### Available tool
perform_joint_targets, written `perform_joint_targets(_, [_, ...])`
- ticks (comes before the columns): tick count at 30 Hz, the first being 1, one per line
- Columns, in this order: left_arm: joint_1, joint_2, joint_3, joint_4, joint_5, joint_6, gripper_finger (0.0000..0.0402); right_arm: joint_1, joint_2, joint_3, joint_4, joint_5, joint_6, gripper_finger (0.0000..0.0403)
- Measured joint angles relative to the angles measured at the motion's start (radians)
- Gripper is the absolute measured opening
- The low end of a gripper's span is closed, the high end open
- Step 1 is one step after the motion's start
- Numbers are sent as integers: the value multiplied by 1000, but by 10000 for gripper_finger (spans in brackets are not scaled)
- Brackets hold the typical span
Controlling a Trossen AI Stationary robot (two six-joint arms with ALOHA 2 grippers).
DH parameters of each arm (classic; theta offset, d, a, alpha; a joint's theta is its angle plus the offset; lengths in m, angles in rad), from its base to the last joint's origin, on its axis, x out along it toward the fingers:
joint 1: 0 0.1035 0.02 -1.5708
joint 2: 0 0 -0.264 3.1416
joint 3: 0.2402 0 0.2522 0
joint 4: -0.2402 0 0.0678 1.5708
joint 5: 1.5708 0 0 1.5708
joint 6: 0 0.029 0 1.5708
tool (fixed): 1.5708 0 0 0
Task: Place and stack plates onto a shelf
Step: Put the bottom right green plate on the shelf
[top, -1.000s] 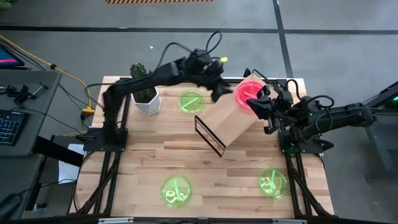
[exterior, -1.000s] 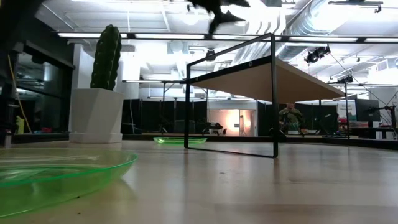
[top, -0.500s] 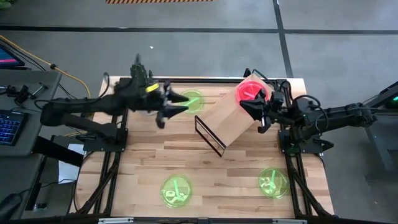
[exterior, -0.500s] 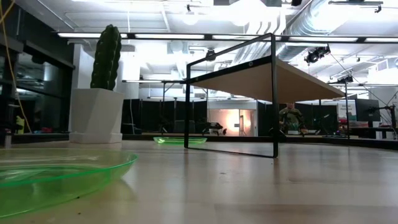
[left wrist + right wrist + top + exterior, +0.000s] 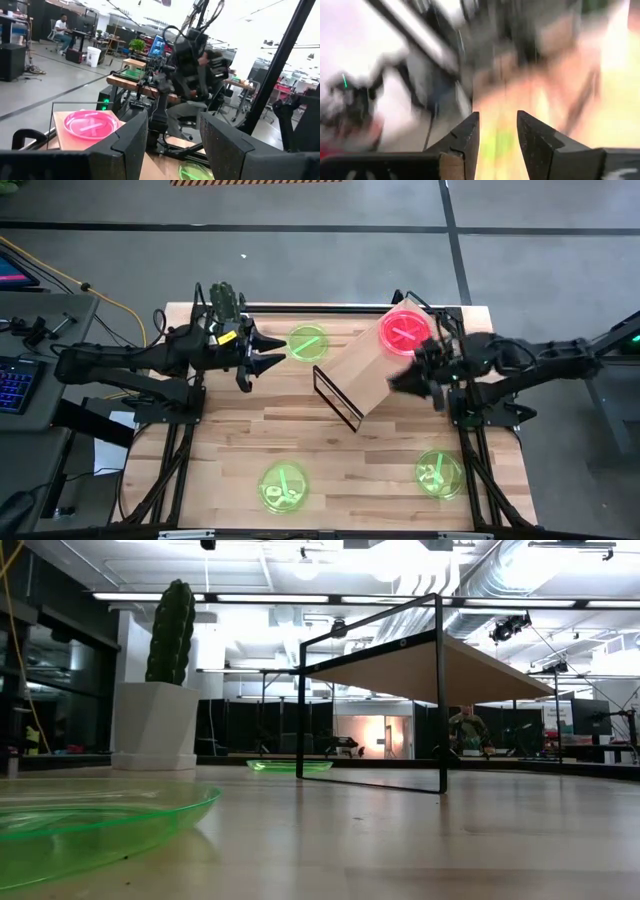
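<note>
A neon pink plate [image 5: 405, 332] lies on the far right end of the wood-topped shelf [image 5: 365, 370]; whether another lies under it I cannot tell. It also shows in the left wrist view [image 5: 92, 123]. One green plate [image 5: 307, 342] lies on the table by the shelf's left side, and two more lie near the front edge [image 5: 284, 485] [image 5: 438, 472]. My left gripper [image 5: 275, 352] is open and empty, just left of the far green plate. My right gripper [image 5: 397, 385] is open and empty at the shelf's right edge, nearer than the pink plate.
The white cactus pot [image 5: 155, 725] stands at the table's far left, mostly hidden under my left arm in the high view. The shelf's black wire frame [image 5: 337, 398] juts toward the table's middle. Bare tabletop [image 5: 250, 425] lies between the shelf and the front plates.
My left gripper has swung from over the shelf's far end toward the table's left edge and now sits beside the far green plate. My right gripper has drawn back from the pink plate toward the table's near edge, leaving the plate uncovered on the shelf.
</note>
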Motion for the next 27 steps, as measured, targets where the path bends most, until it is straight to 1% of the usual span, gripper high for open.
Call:
perform_joint_targets(2, [0, 0, 0, -5, 0, 2, 170, 60, 41, 109, -290, -45, 127, 114])
perform_joint_targets(4, [0, 0, 0, -14, 0, 8, 170, 137, 86, 180, -515, -47, 251, 114])
perform_joint_targets(6, [0, 0, 0, -24, 0, 9, 170, 225, 129, 199, -656, -46, 363, 114])
perform_joint_targets(9, [0, 0, -1, -36, 0, 9, 170, 354, 190, 157, -756, -46, 489, 114])
perform_joint_targets(12, [0, 0, -1, -39, 0, 9, 170, 463, 244, 48, -769, -69, 593, 114])
perform_joint_targets(16, [0, 0, -1, -48, 1, 9, 170, 549, 298, -147, -744, -179, 735, 114])
perform_joint_targets(17, [0, 0, -1, -48, 1, 9, 170, 557, 303, -191, -723, -201, 764, 114])
perform_joint_targets(20, [0, 0, -1, -48, 1, 9, 170, 556, 301, -294, -646, -190, 820, 114])
perform_joint_targets(23, [0, 0, -1, -50, 1, 8, 170, 537, 301, -365, -592, -183, 840, 114])
perform_joint_targets(27, [0, 0, -1, -52, 2, 8, 170, 525, 301, -445, -520, -228, 846, 114])
